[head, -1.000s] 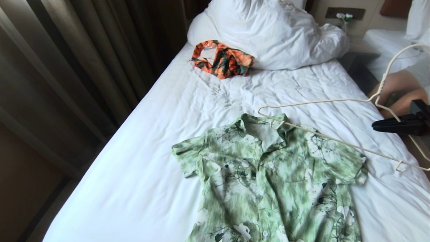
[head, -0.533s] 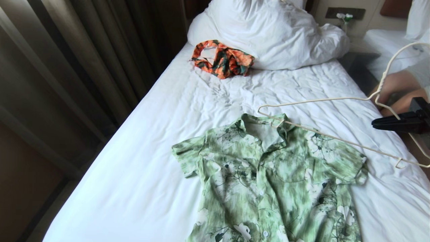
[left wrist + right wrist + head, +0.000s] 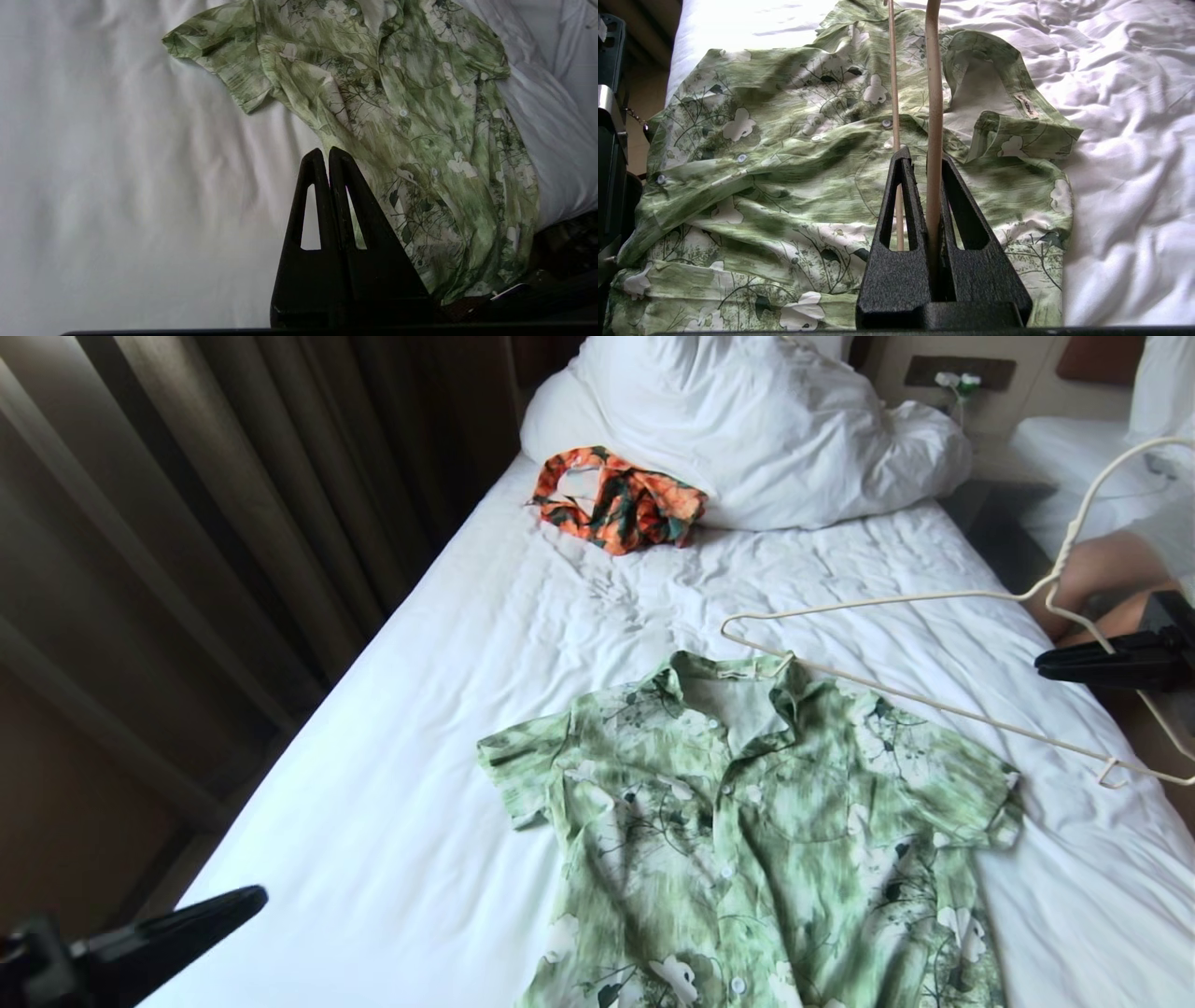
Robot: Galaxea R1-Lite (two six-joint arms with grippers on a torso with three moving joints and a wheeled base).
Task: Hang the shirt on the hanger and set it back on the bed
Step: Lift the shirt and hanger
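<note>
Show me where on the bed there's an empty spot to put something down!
The bed is bare between the curtain-side edge and the shirt, and across the middle between the shirt's collar and the orange garment. It is crowded on the other side, where the right pincer holds the hanger over the shirt's shoulder, and up top by the pillow.

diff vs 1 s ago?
The left gripper, shut and empty, has come into the head view at the lower left. The right gripper, still shut on the hanger, lifted it slightly, so its far tip rose off the collar of the shirt. Shirt, bed and orange garment are unchanged.
</note>
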